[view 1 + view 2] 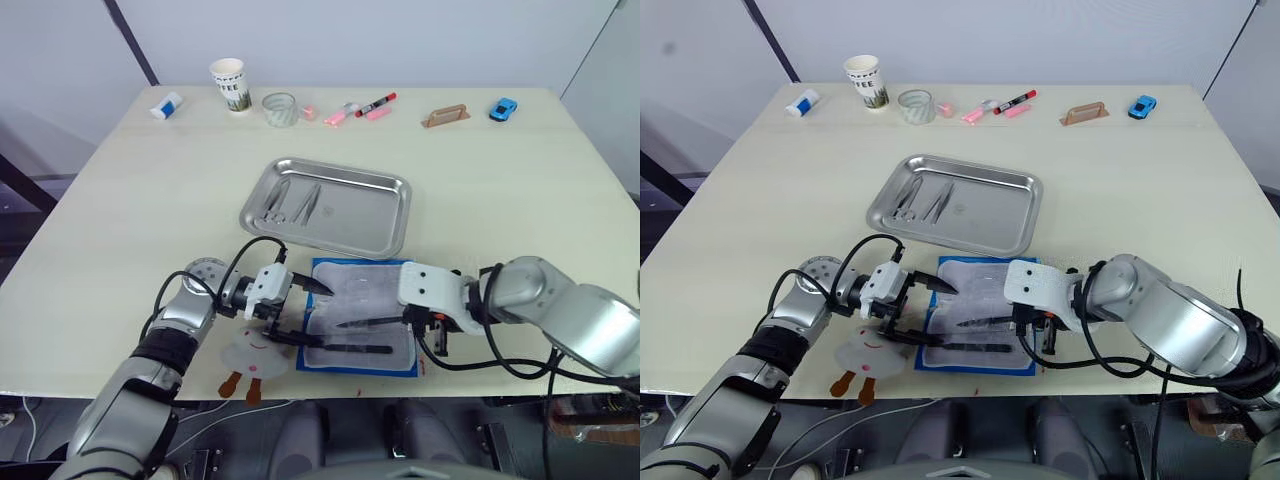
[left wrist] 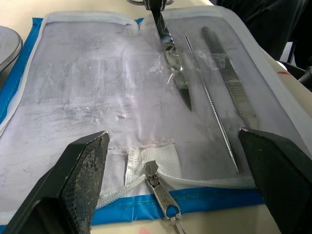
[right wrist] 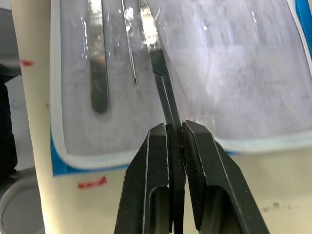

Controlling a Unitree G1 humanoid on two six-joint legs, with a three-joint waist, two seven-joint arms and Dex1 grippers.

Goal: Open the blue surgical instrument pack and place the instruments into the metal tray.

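While the blue surgical instrument pack [image 1: 360,318] lies unzipped at the table's near edge, just short of the metal tray [image 1: 385,228], I log my right gripper [image 3: 174,134] clamped on one slim instrument [image 3: 158,73], my left gripper [image 1: 300,312] gaping empty at the pack's left edge.

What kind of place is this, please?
Probably a robot test or training room, not a real clinic: a plain table holds a metal tray, a paper cup and a toy car.
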